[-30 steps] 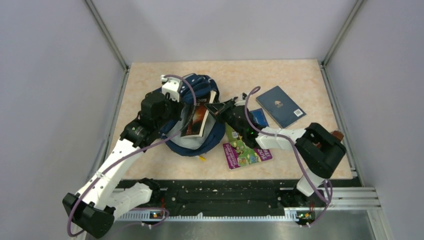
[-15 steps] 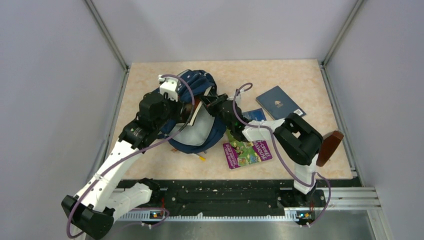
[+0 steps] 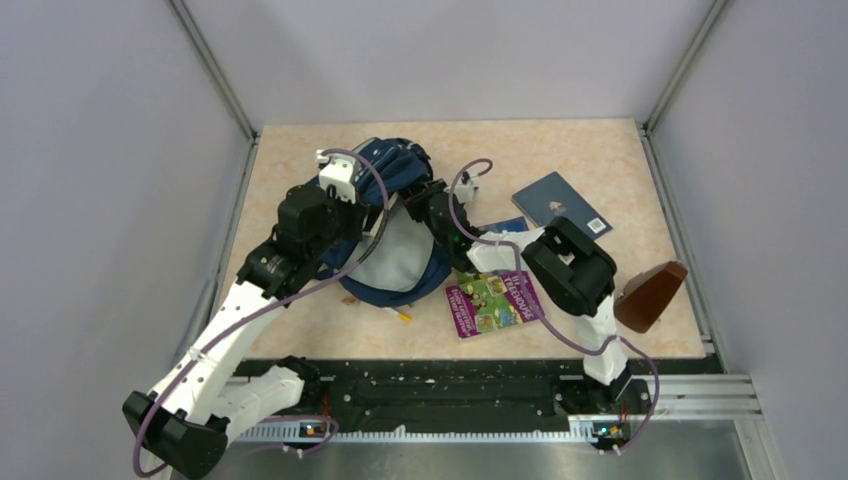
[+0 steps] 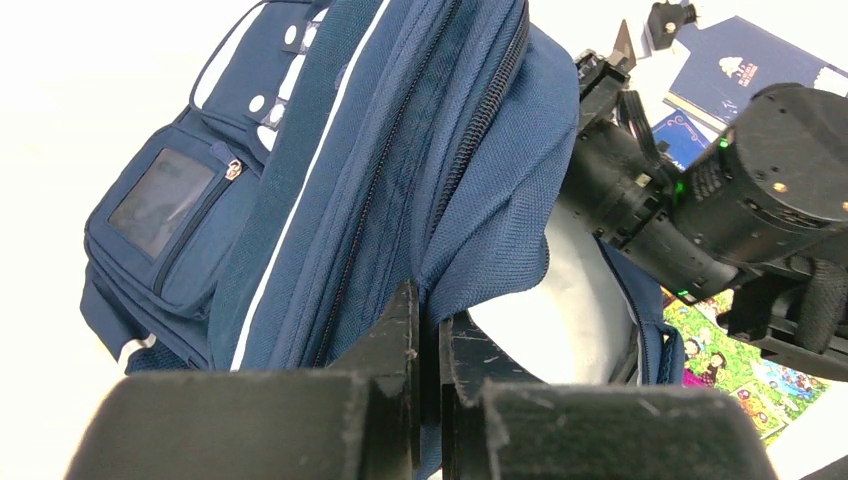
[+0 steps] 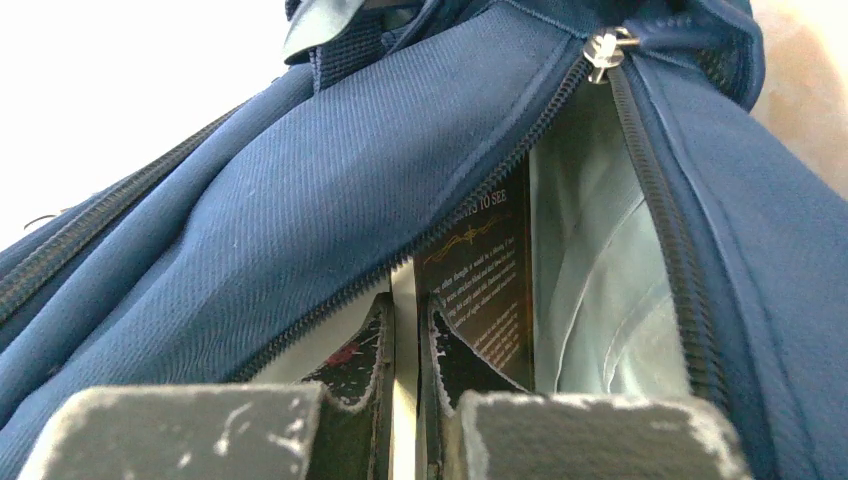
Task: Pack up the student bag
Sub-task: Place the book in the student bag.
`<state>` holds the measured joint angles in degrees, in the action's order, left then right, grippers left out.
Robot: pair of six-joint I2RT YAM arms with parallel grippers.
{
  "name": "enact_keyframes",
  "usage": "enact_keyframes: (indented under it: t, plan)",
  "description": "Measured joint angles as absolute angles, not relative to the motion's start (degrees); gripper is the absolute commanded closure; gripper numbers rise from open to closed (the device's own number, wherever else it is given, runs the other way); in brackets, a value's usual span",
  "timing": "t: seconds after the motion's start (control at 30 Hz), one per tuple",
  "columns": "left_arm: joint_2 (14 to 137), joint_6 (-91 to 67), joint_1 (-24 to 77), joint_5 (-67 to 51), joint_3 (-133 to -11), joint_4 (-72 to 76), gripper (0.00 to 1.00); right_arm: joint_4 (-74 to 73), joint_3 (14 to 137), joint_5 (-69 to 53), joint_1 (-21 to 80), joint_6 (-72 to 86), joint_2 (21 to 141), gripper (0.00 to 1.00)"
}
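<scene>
Bag (image 4: 330, 180) flap between left fingers (image 4: 398, 335), right fingers (image 5: 368, 350) inside

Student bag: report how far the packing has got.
Done: the student bag is unzipped, its edge pinched up by the left gripper. In hand: the right gripper holds a dark book partway inside the opening. Left: the navy book, purple picture book and small blue book lie outside.

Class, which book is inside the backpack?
The dark gold-lettered book in the right gripper; the purple book and navy book lie on the table.
</scene>
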<state>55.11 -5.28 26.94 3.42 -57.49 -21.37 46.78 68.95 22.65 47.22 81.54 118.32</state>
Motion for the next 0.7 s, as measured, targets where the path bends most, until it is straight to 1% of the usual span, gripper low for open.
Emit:
enact_keyframes:
  t: [0.23, 0.27, 0.53, 0.7]
  plan:
    - [55.11, -5.48, 26.94, 3.09, -57.49, -21.43, 1.00, 40.45, 76.07, 27.92, 48.69, 76.05, 121.80, 1.00]
    - [55.11, -5.48, 26.94, 3.07, -57.49, -21.45, 1.00, 39.83, 76.73, 28.51, 48.82, 75.29, 122.19, 0.99]
    - [55.11, -5.48, 26.94, 2.83, -57.49, -21.47, 1.00, 37.78, 77.36, 31.05, 49.65, 67.85, 122.45, 0.62]
    - [55.11, -5.48, 26.94, 2.83, -57.49, -21.45, 1.00, 39.83, 75.48, 32.03, 49.87, 61.84, 121.84, 0.41]
